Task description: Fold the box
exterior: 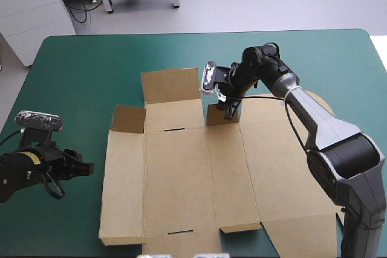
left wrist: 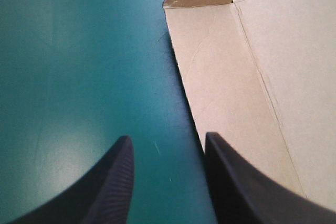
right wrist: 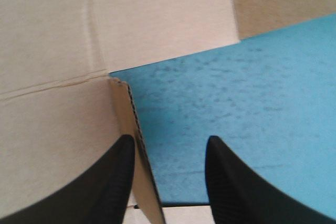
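Brown box (exterior: 181,179) flat on teal-green cover (exterior: 84,64), far flap (exterior: 216,116) raised.

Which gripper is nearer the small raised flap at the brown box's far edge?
Right. The right gripper is at the small raised flap, whose edge stands between its open jaws. The left gripper is left of the brown cardboard box, over the teal-green cover.

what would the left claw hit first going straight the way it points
Most likely the box, its outer left edge just ahead of the left claw across bare teal-green cover; height is hard to judge.
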{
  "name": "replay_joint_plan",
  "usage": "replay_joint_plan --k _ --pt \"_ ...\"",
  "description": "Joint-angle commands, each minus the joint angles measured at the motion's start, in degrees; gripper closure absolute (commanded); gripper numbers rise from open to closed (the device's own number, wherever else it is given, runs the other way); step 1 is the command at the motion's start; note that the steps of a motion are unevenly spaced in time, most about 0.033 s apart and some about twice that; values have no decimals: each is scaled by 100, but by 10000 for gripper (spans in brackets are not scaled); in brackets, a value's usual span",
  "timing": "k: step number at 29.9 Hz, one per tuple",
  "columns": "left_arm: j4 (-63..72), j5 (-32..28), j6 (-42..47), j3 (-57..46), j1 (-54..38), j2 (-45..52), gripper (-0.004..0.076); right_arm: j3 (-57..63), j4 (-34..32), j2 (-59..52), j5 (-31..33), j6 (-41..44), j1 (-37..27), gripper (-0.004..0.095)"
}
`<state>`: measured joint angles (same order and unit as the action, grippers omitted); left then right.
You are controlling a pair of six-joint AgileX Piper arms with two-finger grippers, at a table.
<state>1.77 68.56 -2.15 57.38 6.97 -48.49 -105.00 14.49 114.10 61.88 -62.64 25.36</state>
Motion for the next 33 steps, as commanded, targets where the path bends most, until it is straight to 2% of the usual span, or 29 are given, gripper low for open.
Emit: replay_joint_plan --k 1,4,5,8,12,17,23,27,33 --pt "12 -77 79 181 12 -112 321 -394 -135 -331 -365 806 -163 388" --pt "12 429 79 181 12 -318 292 -790 -175 -352 11 1625 -297 388" --pt "12 590 79 181 12 -356 292 -990 -117 -386 317 1825 -377 388" --pt "212 580 46 170 12 -360 292 -1382 137 -555 963 2099 -571 391" --pt "425 580 23 -79 12 -214 292 -1446 660 -1086 962 2710 -1017 390" --pt "1068 580 141 -1036 12 -6 292 -1335 842 -1777 962 4083 -1780 389" --pt "2185 580 106 -1718 12 181 292 -539 864 -2700 962 4196 -2406 389" --pt "2043 569 357 -1672 2 301 292 267 864 -3286 962 4055 -2660 389" --pt "1787 590 627 -1700 2 280 292 1202 903 -3704 955 3973 -2661 370"
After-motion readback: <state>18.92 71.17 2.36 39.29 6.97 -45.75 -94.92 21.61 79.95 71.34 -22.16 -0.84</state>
